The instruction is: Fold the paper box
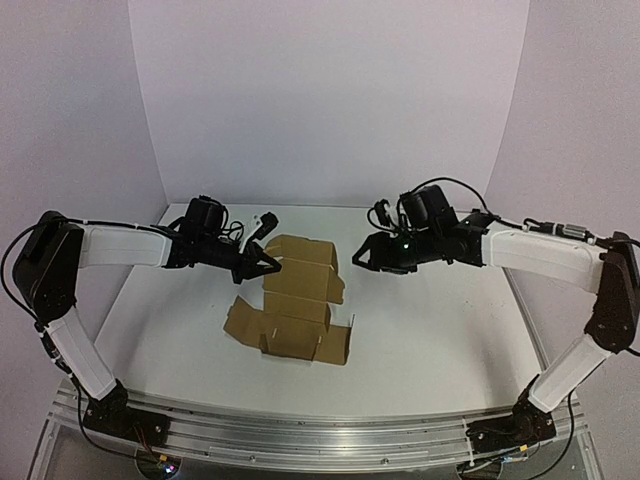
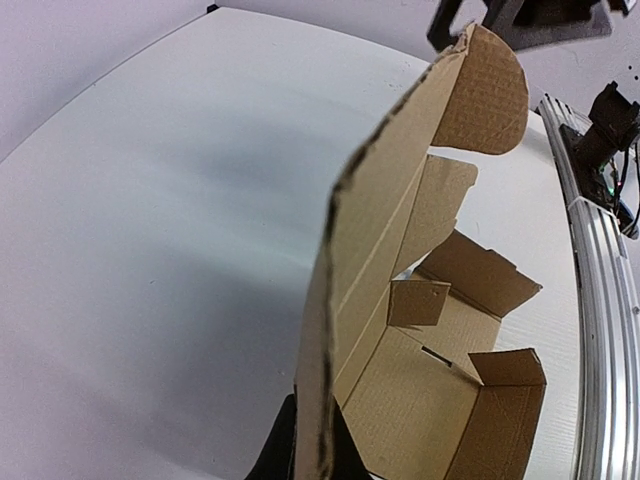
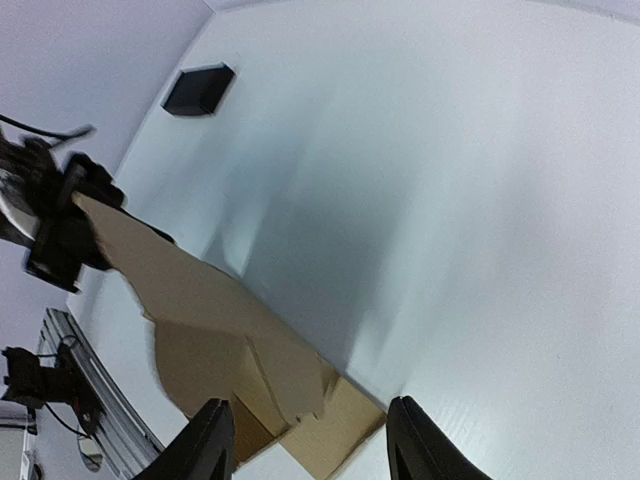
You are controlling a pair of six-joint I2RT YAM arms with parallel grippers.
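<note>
top external: paper box [image 1: 300,287] lengthwise near-to-far

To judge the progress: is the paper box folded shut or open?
Partly folded, open: the paper box has side walls raised, its inside shows, and the left gripper holds one long flap up.

- left arm [image 1: 120,245]: upper link rises from the base, forearm runs level toward the paper box [image 1: 300,300], reaching it from the left
- left gripper [image 1: 272,265]: at the box's left edge, jaws closed, pinching the raised panel's edge; dark fingers [image 2: 272,455] on either side of the cardboard in the wrist view
- right arm [image 1: 540,250]: mirrored pose, forearm level, pointing at the box from the right
- right gripper [image 1: 360,258]: just right of the box, off it, jaws apart, nothing held; both fingers [image 3: 208,440] spread in the wrist view
</note>
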